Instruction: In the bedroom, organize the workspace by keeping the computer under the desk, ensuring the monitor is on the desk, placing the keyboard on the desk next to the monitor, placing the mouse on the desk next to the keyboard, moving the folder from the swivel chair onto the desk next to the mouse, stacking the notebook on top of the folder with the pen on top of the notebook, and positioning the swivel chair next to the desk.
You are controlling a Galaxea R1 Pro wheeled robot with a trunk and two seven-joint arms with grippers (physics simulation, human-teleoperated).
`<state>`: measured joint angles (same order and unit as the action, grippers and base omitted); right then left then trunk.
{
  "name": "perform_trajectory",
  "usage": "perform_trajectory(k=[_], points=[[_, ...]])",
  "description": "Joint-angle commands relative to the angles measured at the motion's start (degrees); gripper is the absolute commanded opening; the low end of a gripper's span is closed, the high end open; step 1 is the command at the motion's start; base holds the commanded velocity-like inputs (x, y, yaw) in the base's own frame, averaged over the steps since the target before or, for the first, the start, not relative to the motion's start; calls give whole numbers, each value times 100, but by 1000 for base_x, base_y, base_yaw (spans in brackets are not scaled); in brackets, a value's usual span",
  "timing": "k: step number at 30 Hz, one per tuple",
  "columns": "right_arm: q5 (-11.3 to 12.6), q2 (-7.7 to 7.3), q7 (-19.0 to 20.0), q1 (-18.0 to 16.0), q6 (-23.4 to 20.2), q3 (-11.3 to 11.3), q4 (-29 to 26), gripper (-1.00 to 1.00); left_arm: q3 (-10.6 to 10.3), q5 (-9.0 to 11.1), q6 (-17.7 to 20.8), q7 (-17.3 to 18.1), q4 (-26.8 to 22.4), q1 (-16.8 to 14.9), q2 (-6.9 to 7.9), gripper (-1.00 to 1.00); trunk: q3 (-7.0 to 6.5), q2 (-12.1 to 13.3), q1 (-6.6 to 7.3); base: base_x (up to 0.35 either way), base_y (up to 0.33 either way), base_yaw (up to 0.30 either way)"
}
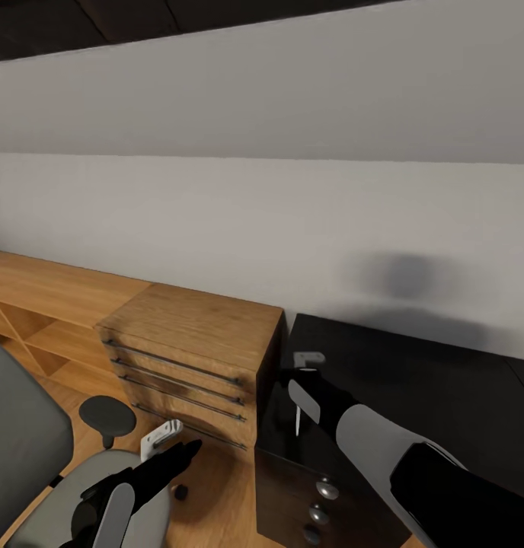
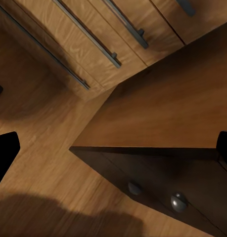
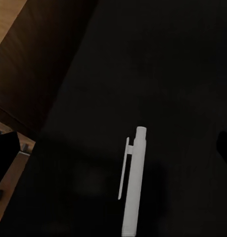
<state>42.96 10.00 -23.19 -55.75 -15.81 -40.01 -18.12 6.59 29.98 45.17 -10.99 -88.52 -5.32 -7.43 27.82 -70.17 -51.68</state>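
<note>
The desk (image 1: 414, 380) shows its glossy black top at the right, with the dark drawer unit (image 1: 315, 495) and its round knobs below the near corner. The white pen (image 1: 298, 421) sits near that corner, just under my right gripper (image 1: 289, 377). In the right wrist view the pen (image 3: 133, 182) stands out against the black top (image 3: 158, 74) between the widely parted fingers of the open gripper (image 3: 113, 148); whether it rests on the top I cannot tell. The grey swivel chair (image 1: 26, 441) is at the lower left, with my open left gripper (image 1: 187, 453) just right of its seat.
A low light-wood cabinet (image 1: 193, 335) with long bar handles stands against the wall, between chair and desk. In the left wrist view its drawers (image 2: 93, 44), the wood floor (image 2: 44, 148) and the desk's drawer knobs (image 2: 177, 201) appear. A narrow strip of floor separates cabinet and desk.
</note>
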Motion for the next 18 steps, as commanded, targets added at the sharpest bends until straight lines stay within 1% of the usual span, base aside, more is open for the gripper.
perform_trajectory(k=[1,5,9,11,13,14,16,18], points=[[75,0,-73,-6,-77,21,-5,100,9,61,27,-43,-7,-4,-4,100,6,-4,0,0,0,0],[189,0,-288,-6,-148,108,-7,100,9,61,27,-43,-7,-4,-4,100,6,-4,0,0,0,0],[265,0,-518,-6,-158,137,-13,100,9,61,27,-43,-7,-4,-4,100,6,-4,0,0,0,0],[297,0,-560,-6,-160,142,-14,100,9,61,27,-43,-7,-4,-4,100,6,-4,0,0,0,0],[395,0,-627,-6,-176,153,-14,100,9,61,27,-43,-7,-4,-4,100,6,-4,0,0,0,0],[558,0,-705,-6,-194,139,-9,100,9,61,27,-43,-7,-4,-4,100,6,-4,0,0,0,0],[634,0,-793,-6,-200,127,-11,100,9,61,27,-43,-7,-4,-4,100,6,-4,0,0,0,0],[660,0,-846,-6,-201,118,-13,100,9,61,27,-43,-7,-4,-4,100,6,-4,0,0,0,0]])
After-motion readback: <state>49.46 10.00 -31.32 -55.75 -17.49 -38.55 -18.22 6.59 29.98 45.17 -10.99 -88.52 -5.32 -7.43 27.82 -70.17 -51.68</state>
